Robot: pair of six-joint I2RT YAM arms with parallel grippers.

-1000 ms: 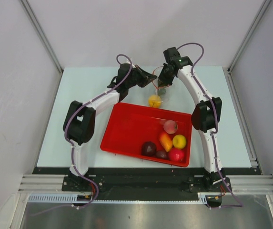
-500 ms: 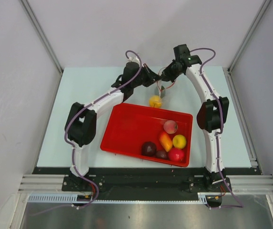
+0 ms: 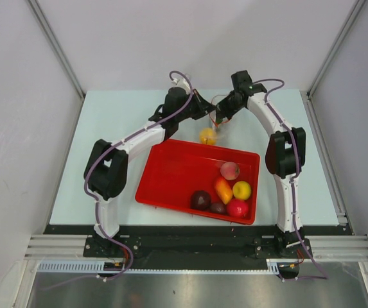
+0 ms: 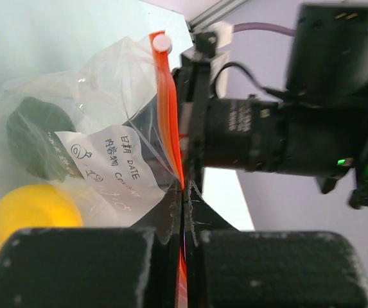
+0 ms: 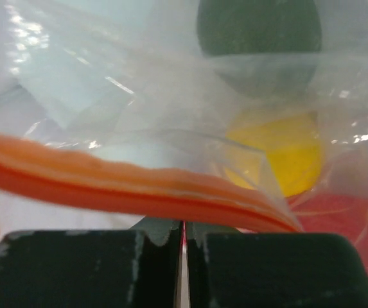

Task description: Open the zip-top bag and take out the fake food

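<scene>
At twelve o'clock beyond the red tray, the right gripper was shut beside the left gripper, which was clamped on the zip-top bag by its orange strip, fake food inside. Slick film could slip free when pulled.

Left arm, right arm — jaws closed

The overhead view is bright, even and sharp; the arms throw faint soft shadows on the pale green worktop. In the left wrist view the black left hand is blurred along the bottom edge, and white glare streaks the clear crinkly plastic zip-top bag. The right wrist view is soft throughout, with highlights at upper left and the black right hand blurred below.
</scene>
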